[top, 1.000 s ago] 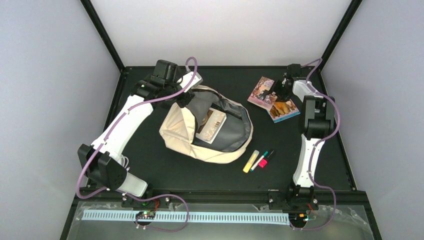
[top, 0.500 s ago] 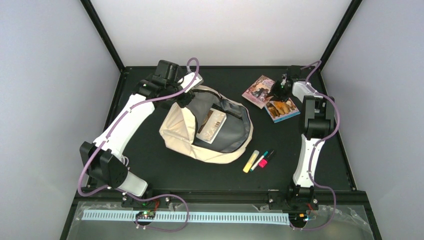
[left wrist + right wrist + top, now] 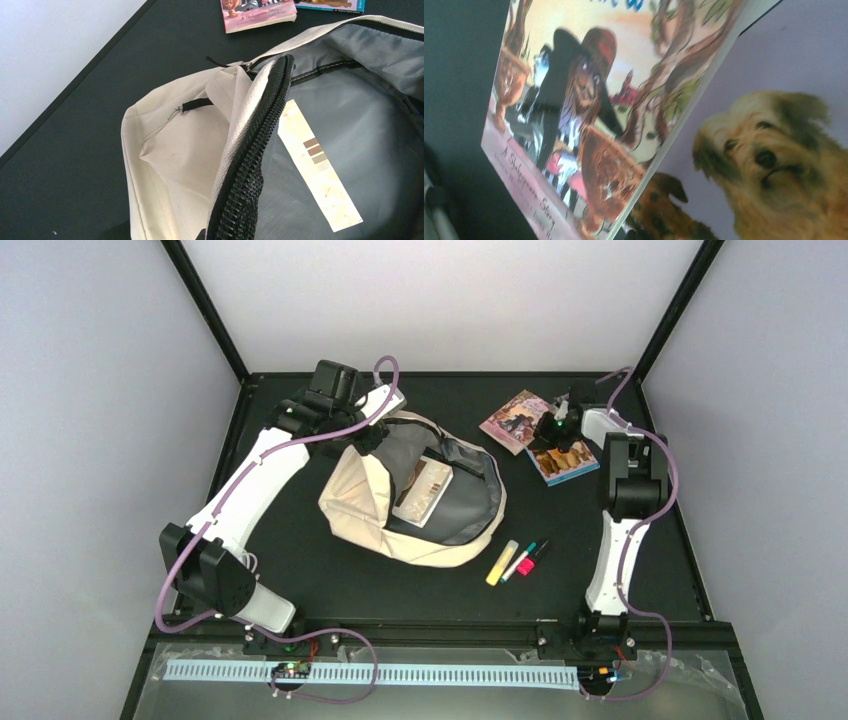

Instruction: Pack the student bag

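Top external view, packing under way: the student bag point(image 3: 352, 502) lies left of the counter's point(image 3: 300, 575) centre. The left gripper point(image 3: 372, 438), clenched on the zipper rim, props its mouth open, and a pale book point(image 3: 425, 492) is already inside. Near the far right corner, the right gripper point(image 3: 553, 428) has closed within the last second beside the edge of the pink storybook point(image 3: 510, 422), which overlaps the dog book point(image 3: 570, 462). The pickup is still to be made; lifting and carrying to the bag would follow.

Blurred pink-spined illustrated paperback point(image 3: 574, 125), cut off at twelve o'clock, purple dog-photo book point(image 3: 769, 165) cropped at three o'clock, pale book point(image 3: 425, 495) half hidden in cream-beige fabric backpack point(image 3: 355, 505)
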